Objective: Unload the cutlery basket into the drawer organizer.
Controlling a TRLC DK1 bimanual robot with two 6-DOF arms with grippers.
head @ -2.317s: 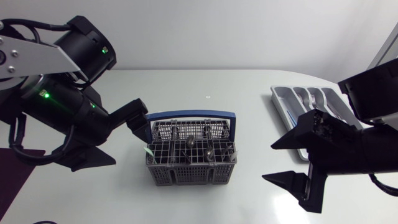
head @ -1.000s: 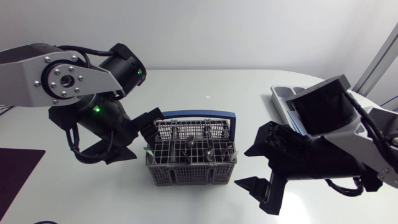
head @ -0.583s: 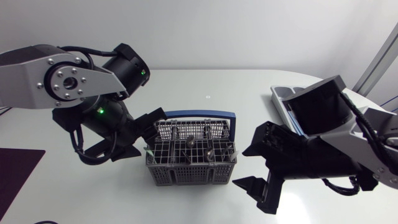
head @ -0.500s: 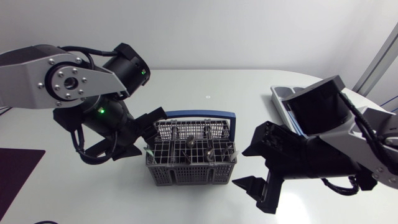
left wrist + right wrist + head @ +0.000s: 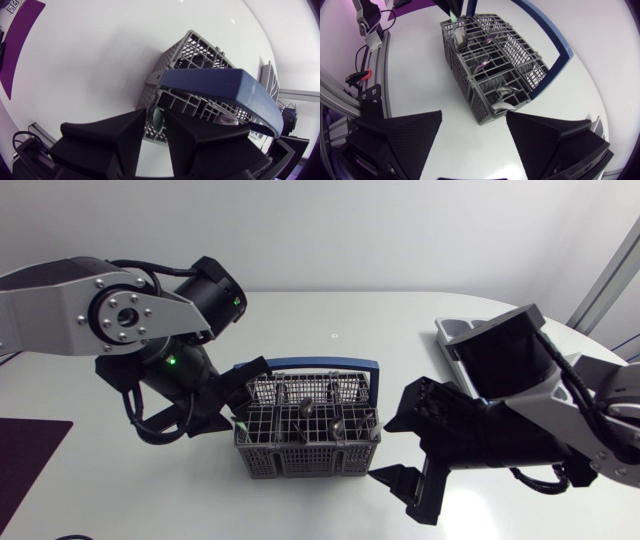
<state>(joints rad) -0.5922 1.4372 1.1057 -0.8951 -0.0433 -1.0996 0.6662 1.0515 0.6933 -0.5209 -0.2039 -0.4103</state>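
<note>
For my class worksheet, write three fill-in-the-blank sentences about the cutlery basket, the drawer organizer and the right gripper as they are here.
1. The cutlery basket has a handle coloured ____.
2. The right gripper, beside the basket, is ____.
3. In the head view the drawer organizer is partly hidden behind the ____ arm.

Missing words: blue; open; right.

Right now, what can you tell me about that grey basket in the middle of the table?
The basket is a grey plastic grid box split into small compartments, with a blue arched handle leaning to its far side. It stands upright on the white table. A few pieces of cutlery stick up from its compartments. The left hand is at its left corner; the open right hand is beside its right side, not touching.
</note>
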